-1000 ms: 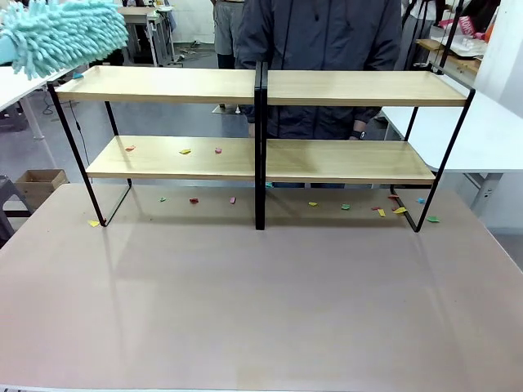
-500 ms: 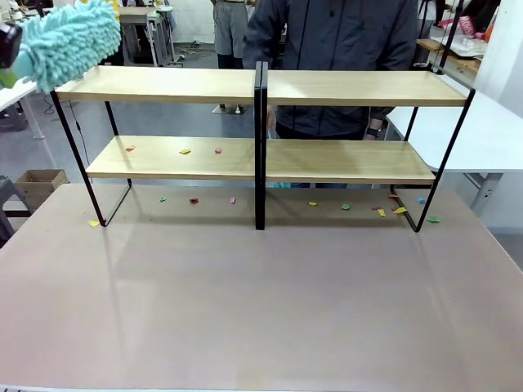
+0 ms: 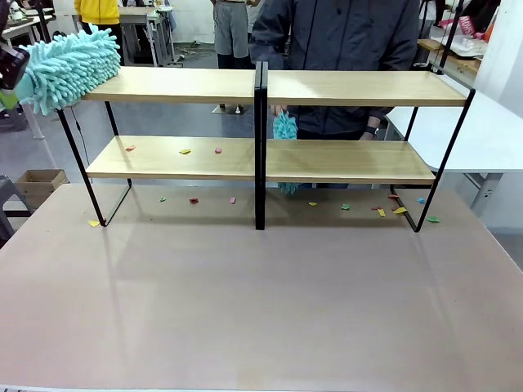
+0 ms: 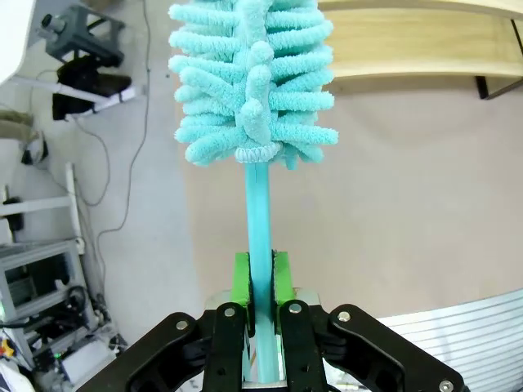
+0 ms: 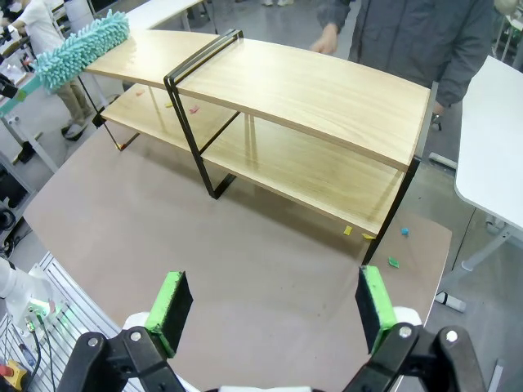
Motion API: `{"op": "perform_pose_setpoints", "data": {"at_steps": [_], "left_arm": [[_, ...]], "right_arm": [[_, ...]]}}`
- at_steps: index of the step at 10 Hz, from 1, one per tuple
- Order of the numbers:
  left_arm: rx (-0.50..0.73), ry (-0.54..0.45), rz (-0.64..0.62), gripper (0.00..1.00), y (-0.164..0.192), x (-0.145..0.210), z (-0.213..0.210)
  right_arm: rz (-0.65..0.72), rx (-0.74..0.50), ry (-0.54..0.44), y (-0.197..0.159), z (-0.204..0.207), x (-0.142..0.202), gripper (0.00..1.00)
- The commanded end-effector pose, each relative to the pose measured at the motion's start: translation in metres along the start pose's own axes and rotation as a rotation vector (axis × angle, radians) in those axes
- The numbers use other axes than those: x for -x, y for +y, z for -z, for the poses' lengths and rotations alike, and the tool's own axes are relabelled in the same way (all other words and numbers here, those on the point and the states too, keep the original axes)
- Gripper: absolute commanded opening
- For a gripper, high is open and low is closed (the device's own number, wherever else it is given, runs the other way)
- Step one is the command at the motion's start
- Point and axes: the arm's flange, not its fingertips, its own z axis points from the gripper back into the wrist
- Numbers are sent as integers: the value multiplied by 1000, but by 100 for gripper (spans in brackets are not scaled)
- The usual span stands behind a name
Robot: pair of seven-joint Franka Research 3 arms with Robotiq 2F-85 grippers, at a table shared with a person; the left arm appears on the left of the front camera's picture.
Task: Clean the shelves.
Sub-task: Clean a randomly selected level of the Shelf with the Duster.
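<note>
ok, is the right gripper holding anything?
No, the right gripper stands wide open, with nothing between its jaws.

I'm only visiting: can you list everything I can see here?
shelves: two joined racks, light wood on black frames, on the table's far half
table: one, grey-brown, under the shelves
big duster: one, teal, at the top board's left end
small duster: one, teal, behind the shelves' middle, near the person
scraps on shelf: three, red and yellow, lower left board
scraps on table: about a dozen, mixed colours, beneath the shelves
cardboard box: one, brown, floor at left
white table: one, at right
person: one, dark jacket, far side
left gripper: one, black, green pads, shut on the big duster's handle
right gripper: one, black, green pads, open, empty
</note>
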Motion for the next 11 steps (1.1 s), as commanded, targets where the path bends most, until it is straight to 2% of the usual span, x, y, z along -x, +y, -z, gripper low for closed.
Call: {"op": "perform_pose_setpoints", "data": {"at_steps": [1, 4, 5, 7, 8, 9, 11], "left_arm": [[-62, 20, -33, 12, -6, -16, -10], [-210, 162, -40, 12, -21, -31, -7], [-256, 178, -35, 12, -27, -36, -6], [-425, 141, -60, 12, -43, -47, -10], [-539, 141, -52, 12, -51, -49, -9], [-594, 137, -19, 12, -60, -49, -6], [-495, 130, -2, 12, -64, -49, -13]], "right_arm": [[1, -3, 0, 0, 0, 1, 100], [1, -3, 0, 0, 0, 1, 100], [1, -3, 0, 0, 0, 1, 100], [1, -3, 0, 0, 0, 1, 100], [1, -3, 0, 0, 0, 1, 100], [1, -3, 0, 0, 0, 1, 100], [1, -3, 0, 0, 0, 1, 100]]}}
